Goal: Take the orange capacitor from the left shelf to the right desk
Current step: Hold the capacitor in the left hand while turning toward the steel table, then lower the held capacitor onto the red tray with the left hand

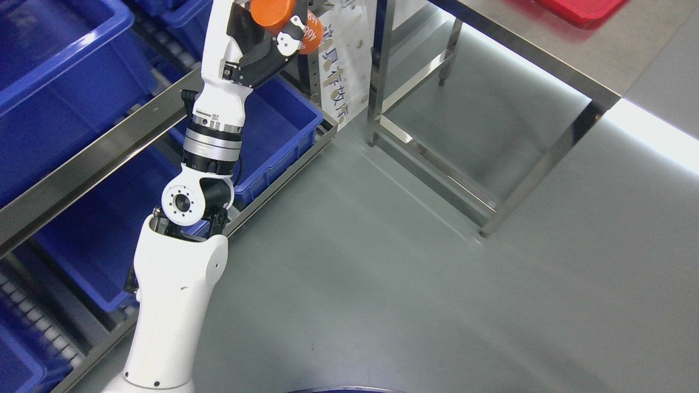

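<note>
Ref. landmark: the shelf (109,147), steel-framed, at the pic's left side.

**Status.** 1 arm is in view, the left one, rising from the bottom edge and running up along the shelf's front rail. The left hand (273,33) sits at the top edge, above the shelf's near blue bin (278,131). Its fingers (288,41) are wrapped round the orange capacitor (273,12), so the hand is closed and gripping that part. The capacitor is held in the air, clear of the bin, not resting on anything. Its upper portion is cut off by the frame edge. The right arm is not visible.

**Step in hand.** Judged from the layout: pick is done, transfer is under way. The part is out of the shelf but not yet at the desk (546,43), which stands to the right of the shelf with bare floor between.

**Next move req.** Carry the part rightward away from the shelf, past the steel upright and the hanging sheet (341,60) just right of the shelf, then over the desk top. Grip must hold throughout; release only once above the desk surface. A red tray (584,11) lies on the desk's far end.

**Markings.**
- Capacitor: white print on the orange body, approx. "400"; remainder hidden by fingers.
- Hanging sheet: printed characters, too blurred to read.
- Wrist collar: small dark mark, illegible.
</note>
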